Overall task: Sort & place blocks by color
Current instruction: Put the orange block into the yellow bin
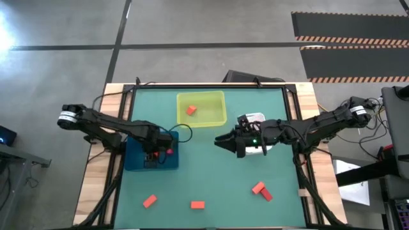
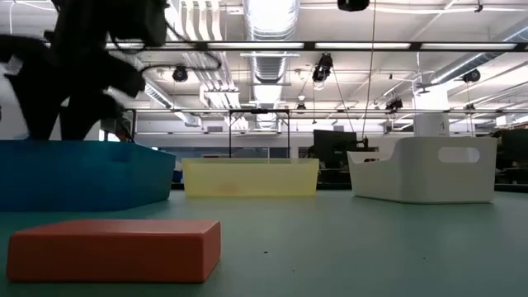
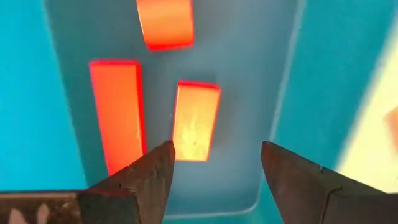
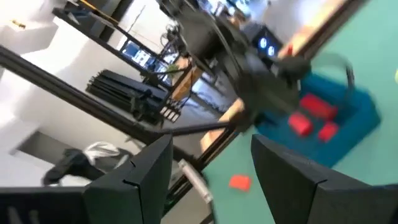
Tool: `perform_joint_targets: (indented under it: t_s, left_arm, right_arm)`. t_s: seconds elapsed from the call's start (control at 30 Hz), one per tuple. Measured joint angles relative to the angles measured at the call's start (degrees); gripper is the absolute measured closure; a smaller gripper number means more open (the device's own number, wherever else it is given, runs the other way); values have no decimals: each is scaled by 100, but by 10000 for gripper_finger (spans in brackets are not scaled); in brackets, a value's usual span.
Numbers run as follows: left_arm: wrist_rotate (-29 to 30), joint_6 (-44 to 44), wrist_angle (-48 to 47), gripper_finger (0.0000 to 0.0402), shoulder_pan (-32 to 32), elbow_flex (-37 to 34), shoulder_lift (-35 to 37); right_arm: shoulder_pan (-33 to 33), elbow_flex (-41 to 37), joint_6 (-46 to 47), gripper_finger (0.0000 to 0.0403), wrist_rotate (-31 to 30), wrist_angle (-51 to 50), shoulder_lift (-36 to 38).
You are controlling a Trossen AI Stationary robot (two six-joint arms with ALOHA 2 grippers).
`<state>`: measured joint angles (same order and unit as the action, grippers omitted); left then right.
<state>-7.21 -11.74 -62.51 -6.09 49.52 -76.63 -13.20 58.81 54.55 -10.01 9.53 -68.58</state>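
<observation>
1. Left gripper (image 3: 211,180) hovers over the blue tray (image 1: 134,160), fingers spread and empty; three red blocks (image 3: 115,112) lie inside, apparently sorted by colour.
2. Right gripper (image 1: 223,142) moves above mid-table beside the white tray (image 1: 255,117), fingers parted, empty.
3. Four blocks (image 1: 197,205) remain on the mat; one sits in the yellow tray (image 1: 217,118).

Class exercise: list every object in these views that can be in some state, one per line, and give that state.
Left pincer: open, empty, above the blue tray.
Right pincer: open, empty, beside the white tray.
Blue tray: holds three red blocks.
Yellow tray: holds one orange block.
White tray: contents hidden.
Loose blocks: lying on the mat.
</observation>
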Motion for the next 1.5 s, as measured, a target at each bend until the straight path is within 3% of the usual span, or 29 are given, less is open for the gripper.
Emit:
perform_joint_targets:
  t_s: [0.3, 0.6, 0.73, 0.87, 1.17, 1.5]
  left_arm:
    - [104, -776, 543, 178, 0, 491, 1164]
    - [681, -1504, 1696, 178, 0, 488, 2082]
    - [805, -1507, 1768, 178, 0, 517, 2257]
    - [816, -1507, 1783, 178, 0, 520, 2346]
    - [753, -1508, 1802, 178, 0, 511, 2350]
    - [700, -1494, 1812, 178, 0, 509, 2362]
  right_arm:
    - [-441, 20, 2032, 196, 353, -1143, 0]
    - [-788, 1005, 3623, 206, 1200, -4726, -387]
    - [-972, 1237, 3898, 207, 1918, -5705, -661]
    - [-1210, 1224, 2887, 207, 2402, -5888, -891]
    - [-1950, 1204, -512, 207, 2400, -6046, -1660]
    - [-2167, 1207, -1758, 207, 2281, -6294, -2890]
